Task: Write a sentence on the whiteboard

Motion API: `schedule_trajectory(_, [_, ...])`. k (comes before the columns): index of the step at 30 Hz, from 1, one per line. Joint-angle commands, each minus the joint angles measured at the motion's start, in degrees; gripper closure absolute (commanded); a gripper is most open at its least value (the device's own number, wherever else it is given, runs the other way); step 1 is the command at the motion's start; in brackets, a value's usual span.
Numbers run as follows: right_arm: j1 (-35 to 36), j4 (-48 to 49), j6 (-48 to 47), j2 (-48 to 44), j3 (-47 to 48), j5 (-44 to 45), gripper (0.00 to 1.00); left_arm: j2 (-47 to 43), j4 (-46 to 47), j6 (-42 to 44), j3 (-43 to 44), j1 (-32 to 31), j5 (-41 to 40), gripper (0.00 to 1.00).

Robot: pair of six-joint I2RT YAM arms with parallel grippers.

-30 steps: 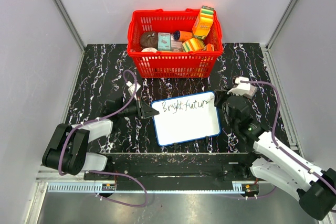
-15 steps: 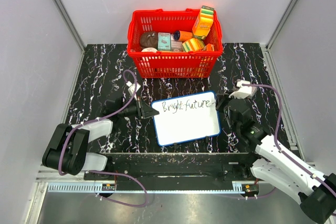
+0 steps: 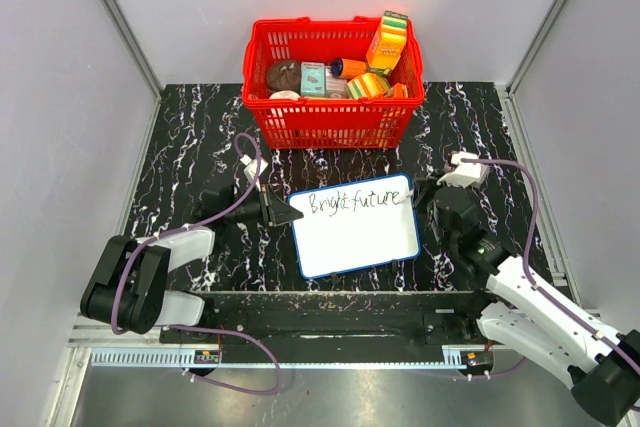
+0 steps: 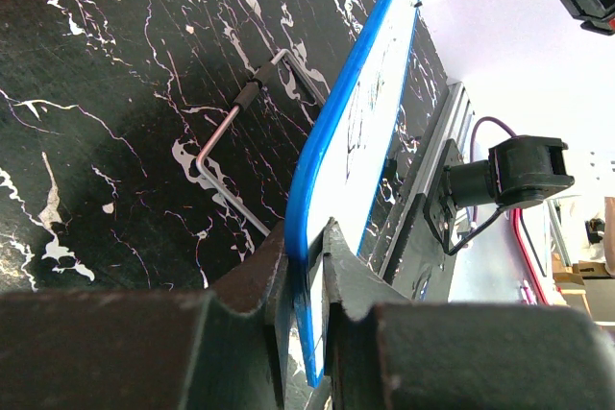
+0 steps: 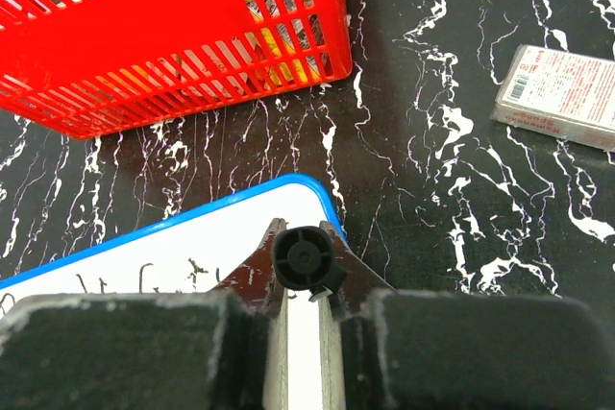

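Note:
The whiteboard point(image 3: 356, 232), white with a blue rim, lies tilted in the middle of the black marble table. The sentence point(image 3: 349, 202) runs along its top edge in thin black letters reading "Bright future". My left gripper point(image 3: 287, 215) is shut on the board's left edge; in the left wrist view the blue rim point(image 4: 357, 84) runs between the jaws of that gripper point(image 4: 307, 249). My right gripper point(image 3: 424, 197) hovers at the board's top right corner point(image 5: 309, 189). It is shut on a white marker with a black end point(image 5: 305, 257), seen end-on; the tip is hidden.
A red basket point(image 3: 335, 112) with several packets stands just behind the board. A small flat box point(image 5: 562, 95) lies on the table to the right of the board. A bent metal wire point(image 4: 238, 127) lies beside the board's underside. Grey walls close in both sides.
My right gripper has shifted slightly right and toward the near edge with the marker, uncovering the end of "future". The left gripper and the board have not moved.

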Motion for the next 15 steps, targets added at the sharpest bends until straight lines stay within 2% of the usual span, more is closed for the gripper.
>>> schedule_trajectory(1, [-0.32, -0.3, -2.18, 0.27, 3.52, 2.91, 1.0, 1.58, -2.13, 6.56, 0.31, 0.3, -6.93, 1.0])
schedule_trajectory(8, [-0.24, 1.9, -3.67, -3.51, 2.91, 4.66, 1.0, 1.41, -2.13, 6.56, 0.31, 0.3, -6.93, 1.0])
schedule_trajectory(15, [-0.41, 2.34, -5.0, -2.37, 4.14, 5.02, 1.0, 1.5, -2.13, 6.56, 0.31, 0.3, -6.84, 1.0])
